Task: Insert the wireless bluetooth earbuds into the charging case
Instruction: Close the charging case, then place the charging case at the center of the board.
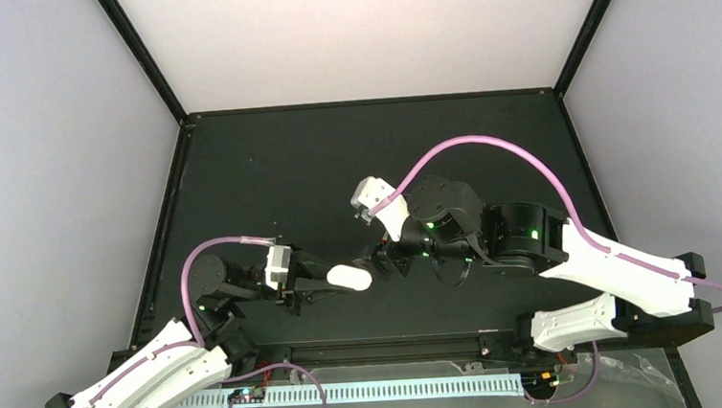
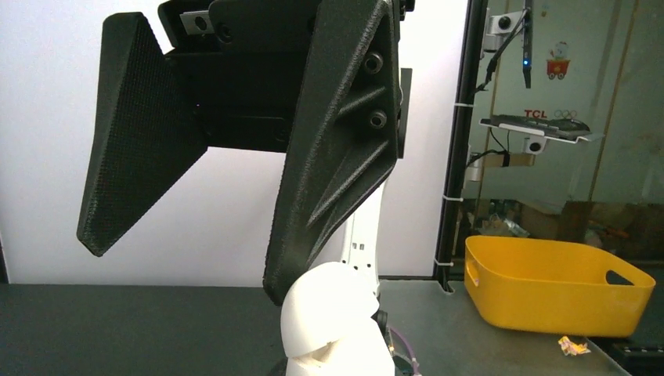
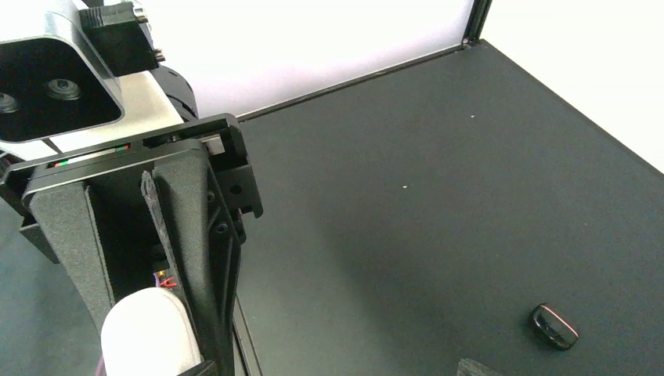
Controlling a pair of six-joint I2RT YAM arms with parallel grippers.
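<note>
A white pebble-shaped charging case (image 1: pixel 348 278) is held off the black table between the fingertips of my left gripper (image 1: pixel 330 279). In the left wrist view the case (image 2: pixel 333 321) stands upright at the tip of one finger (image 2: pixel 337 157), its lid slightly ajar. In the right wrist view the case (image 3: pixel 149 337) sits between the left gripper's fingers (image 3: pixel 196 258). My right gripper (image 1: pixel 380 256) is right beside the case, open and empty. Only its fingertips (image 3: pixel 478 368) show at the bottom edge. A small glossy black pebble-shaped earbud (image 3: pixel 554 327) lies on the table. No other earbuds are in view.
The black table (image 1: pixel 335 158) is bounded by black frame posts and white walls. A rail (image 1: pixel 386 341) runs along its near edge. A yellow bin (image 2: pixel 556 282) stands beyond the table's side.
</note>
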